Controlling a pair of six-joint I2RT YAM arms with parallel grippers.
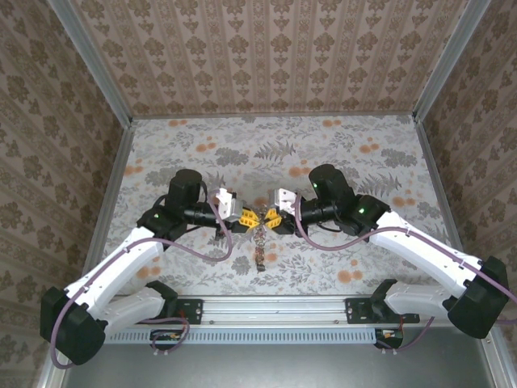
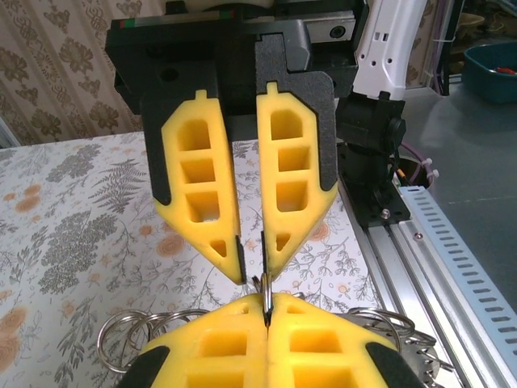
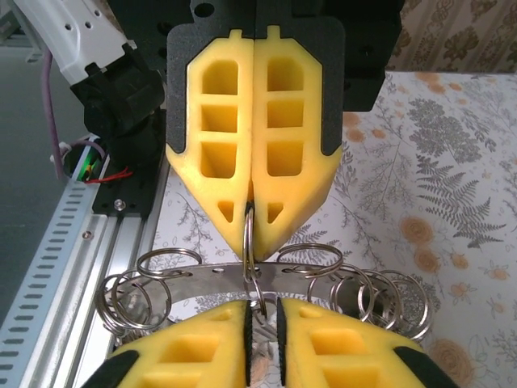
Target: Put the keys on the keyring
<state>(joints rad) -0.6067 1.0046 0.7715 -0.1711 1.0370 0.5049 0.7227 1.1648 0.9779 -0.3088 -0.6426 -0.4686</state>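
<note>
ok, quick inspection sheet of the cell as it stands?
Surface: floral-print tablecloth, flat.
Job's things: silver metal keyring, a curved band strung with split rings, held by the left gripper; small keys dangle below, details too small.
Clutter: nothing seen.
Grippers: left gripper jaws shut on a ring; right gripper jaws closing on a thin metal part, slight gap.
Cables: purple cable looping along each arm.
Surroundings: patterned wallpaper walls; aluminium rail; teal tub off-table.
</note>
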